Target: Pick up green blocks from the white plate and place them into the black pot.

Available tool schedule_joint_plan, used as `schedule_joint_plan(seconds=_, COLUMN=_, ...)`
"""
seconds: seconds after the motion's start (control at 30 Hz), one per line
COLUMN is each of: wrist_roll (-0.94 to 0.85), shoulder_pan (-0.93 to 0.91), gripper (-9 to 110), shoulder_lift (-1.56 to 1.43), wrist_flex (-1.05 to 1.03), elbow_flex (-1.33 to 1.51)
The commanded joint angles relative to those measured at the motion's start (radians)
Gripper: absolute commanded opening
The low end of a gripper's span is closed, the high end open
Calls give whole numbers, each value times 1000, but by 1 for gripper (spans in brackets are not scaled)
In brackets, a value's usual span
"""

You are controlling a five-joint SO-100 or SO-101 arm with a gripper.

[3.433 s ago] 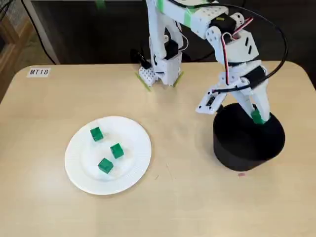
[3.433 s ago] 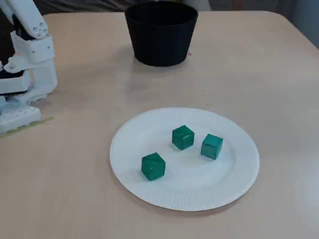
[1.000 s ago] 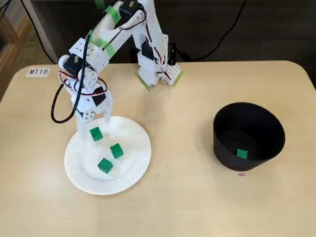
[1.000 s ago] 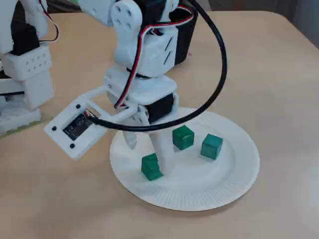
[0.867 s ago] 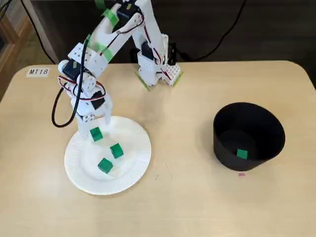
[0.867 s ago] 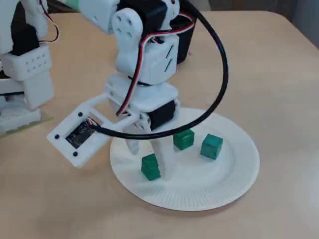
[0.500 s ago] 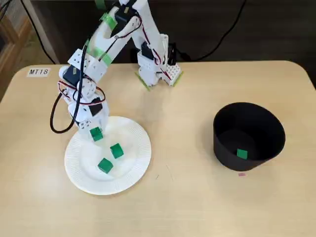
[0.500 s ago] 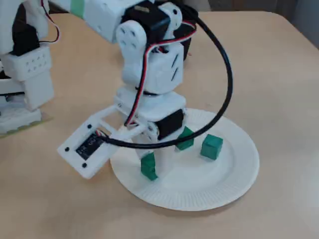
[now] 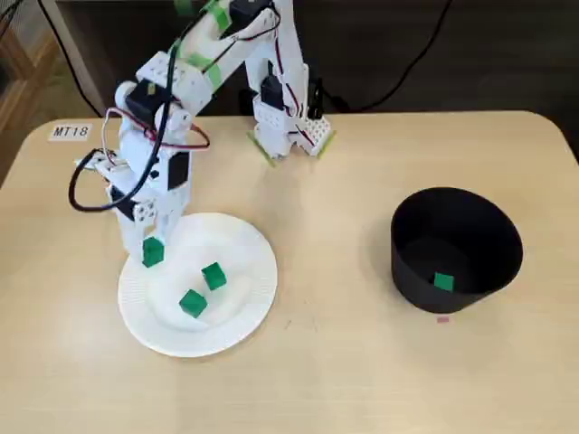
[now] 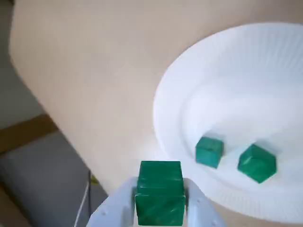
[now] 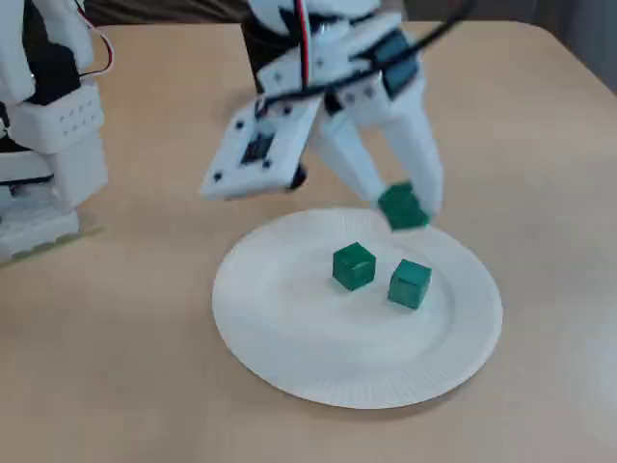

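Observation:
My gripper (image 9: 151, 250) is shut on a green block (image 9: 152, 251), lifted above the left rim of the white plate (image 9: 249, 303). The wrist view shows that block (image 10: 159, 192) clamped between my white fingers (image 10: 122, 204). From the low fixed view the held block (image 11: 402, 206) hangs above the plate (image 11: 289, 357). Two more green blocks (image 9: 213, 276) (image 9: 192, 303) lie on the plate, also seen as blocks (image 11: 354, 265) (image 11: 410, 283) and blocks (image 10: 209, 151) (image 10: 256, 162). The black pot (image 9: 479, 271) stands at the right with one green block (image 9: 442, 282) inside.
The arm's white base (image 9: 288, 127) is clamped at the table's back edge. A label reading MT18 (image 9: 71, 132) is stuck at the back left. A small pink mark (image 9: 441, 318) sits in front of the pot. Bare table lies between plate and pot.
The gripper closed on the block nearest the plate's back left and lifted it off the plate. The arm had swung left from the pot to the plate. The other two blocks stayed put.

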State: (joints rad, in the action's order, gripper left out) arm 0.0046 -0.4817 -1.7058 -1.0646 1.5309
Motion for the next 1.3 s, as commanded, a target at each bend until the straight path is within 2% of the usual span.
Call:
schedule_joint_plan(seconds=0.0, wrist_roll=-18, shoulder_pan=160, gripper=-2, shoulder_lift=-186, wrist_flex=8, elbow_flex=-25)
schedule_joint_plan(seconds=0.23, wrist_roll=-29, shoulder_pan=614, gripper=-2, shoulder_lift=-321, wrist_flex=-29, elbow_flex=-6)
schedule_joint_plan(seconds=0.43, wrist_roll=-37, shoulder_pan=913, gripper=-2, shoulder_lift=-410, wrist_flex=207, elbow_flex=224)
schedule_joint_plan(seconds=0.67, wrist_roll=-38, shoulder_pan=1023, gripper=-2, shoulder_lift=-436, wrist_flex=431, elbow_flex=486)
schedule_joint_plan(seconds=1.03, wrist_roll=-3, shoulder_pan=1095, gripper=-2, shoulder_lift=-426, wrist_flex=509, elbow_flex=604)
schedule_joint_plan(seconds=1.17, wrist_roll=-18, shoulder_pan=1092, gripper=29, shoulder_lift=-436, wrist_flex=495, elbow_flex=614)
schedule_joint_plan(seconds=1.27, wrist_roll=-23, shoulder_pan=1083, gripper=37, shoulder_lift=-443, wrist_flex=482, elbow_flex=615)
